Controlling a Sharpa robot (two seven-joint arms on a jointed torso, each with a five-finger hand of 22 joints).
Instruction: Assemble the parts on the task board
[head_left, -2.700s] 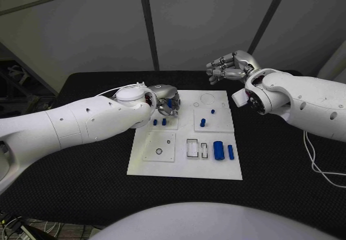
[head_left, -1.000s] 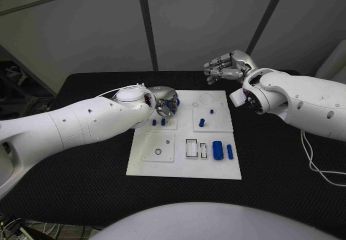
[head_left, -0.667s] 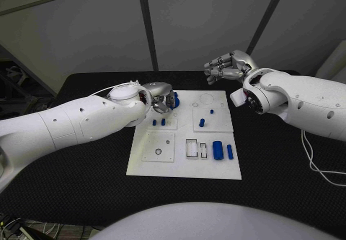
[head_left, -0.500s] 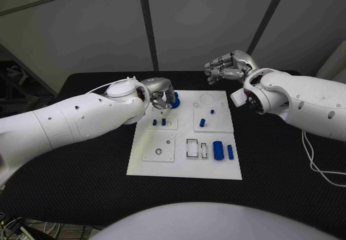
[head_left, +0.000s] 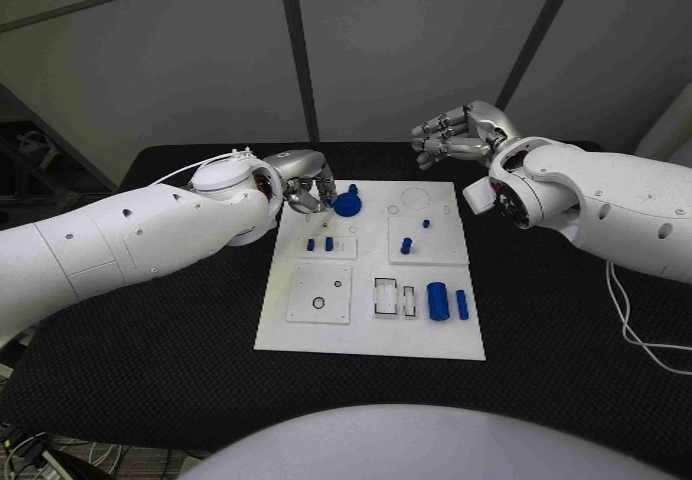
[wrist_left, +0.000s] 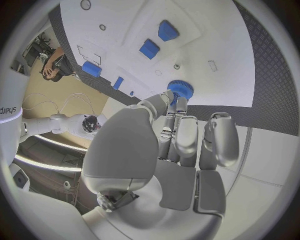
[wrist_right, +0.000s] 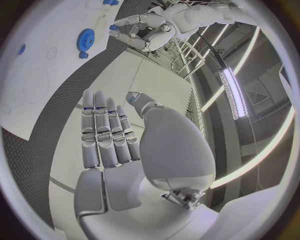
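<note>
Here the left hand (head_left: 306, 190) pinches a small blue part (head_left: 349, 205), seemingly just above the task board (head_left: 433, 345); lower it level, while the right hand (head_left: 454, 133) hovers with fingers apart, holding nothing.

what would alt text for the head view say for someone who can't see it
The robot's left hand sits beside a blue gear at the far left corner of the white task board. Small blue parts lie on the board, and the right hand hovers empty beyond its far edge.
</note>
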